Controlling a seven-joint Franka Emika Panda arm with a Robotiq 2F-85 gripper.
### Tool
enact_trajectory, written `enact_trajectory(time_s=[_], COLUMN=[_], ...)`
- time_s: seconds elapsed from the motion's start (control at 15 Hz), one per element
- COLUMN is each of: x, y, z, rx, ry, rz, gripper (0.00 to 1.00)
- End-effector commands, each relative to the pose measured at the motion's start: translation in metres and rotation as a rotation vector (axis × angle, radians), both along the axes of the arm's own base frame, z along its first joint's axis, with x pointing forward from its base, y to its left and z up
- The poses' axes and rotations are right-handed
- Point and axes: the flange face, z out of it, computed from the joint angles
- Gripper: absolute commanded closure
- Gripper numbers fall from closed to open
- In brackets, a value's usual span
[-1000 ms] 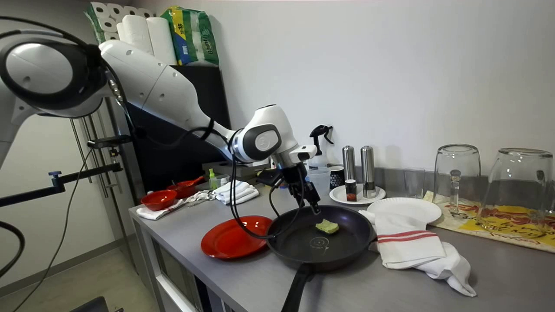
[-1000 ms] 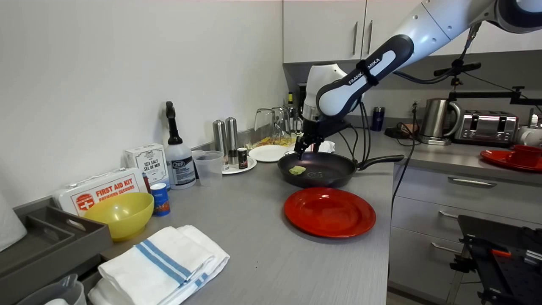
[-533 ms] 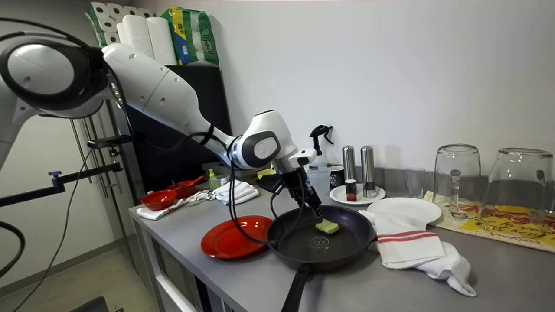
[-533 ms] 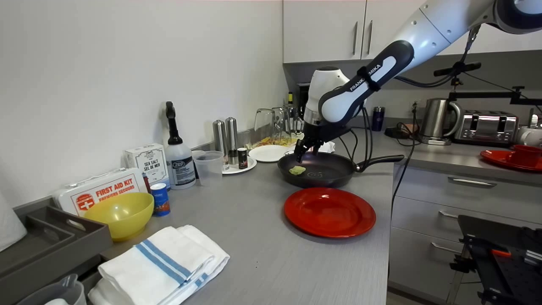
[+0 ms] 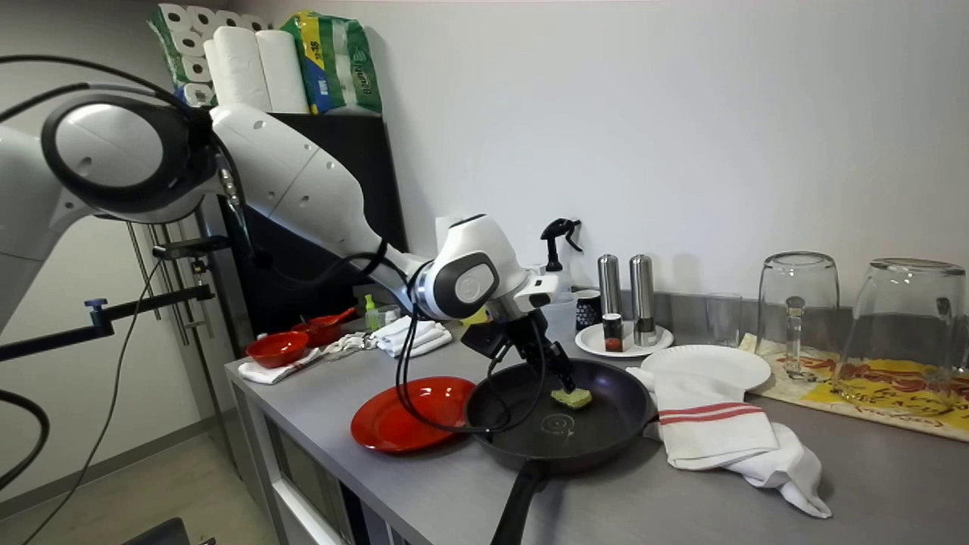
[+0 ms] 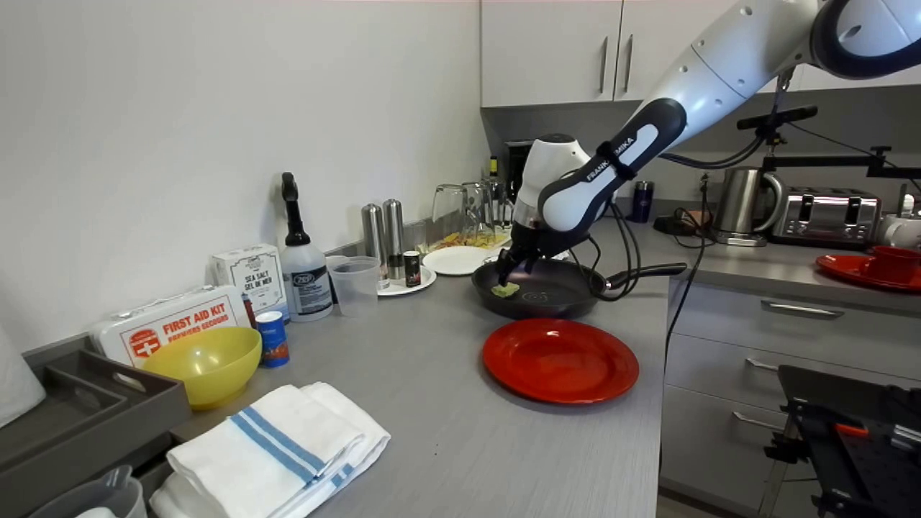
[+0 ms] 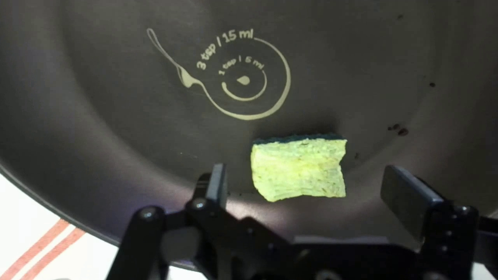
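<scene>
In the wrist view the fingers (image 7: 216, 188) stand released and wide apart, one to either side of a yellow-green sponge (image 7: 299, 169) in a dark pan (image 7: 116, 77), with pan surface visible between it and each of them; in both exterior views that clearance cannot be made out. Only the wrist view shows the sponge's dark scouring layer (image 7: 280, 139) and the specks (image 7: 402, 132) in the pan. In an exterior view, a cable loop (image 5: 484, 431) crosses in front of the pan and a red plate (image 5: 382, 420); a red-striped cloth (image 5: 711, 428) lies just beside the pan. Blue-striped towels (image 6: 309, 424) lie well away on the bench (image 6: 446, 417).
</scene>
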Motion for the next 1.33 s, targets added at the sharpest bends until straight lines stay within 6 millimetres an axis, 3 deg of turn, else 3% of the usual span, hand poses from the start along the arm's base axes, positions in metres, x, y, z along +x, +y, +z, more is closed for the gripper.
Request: enact_trajectory(time_s=[0.0, 0.53, 1.27], x=[0.017, 0.04, 0.044], y=[-0.006, -0.013, -0.02], z=[-0.013, -0.019, -0.023], rx=[0.007, 0.019, 0.035], ry=[-0.024, -0.034, 0.033], rz=[-0.015, -0.028, -0.016], gripper=[0.0, 0.0, 0.0])
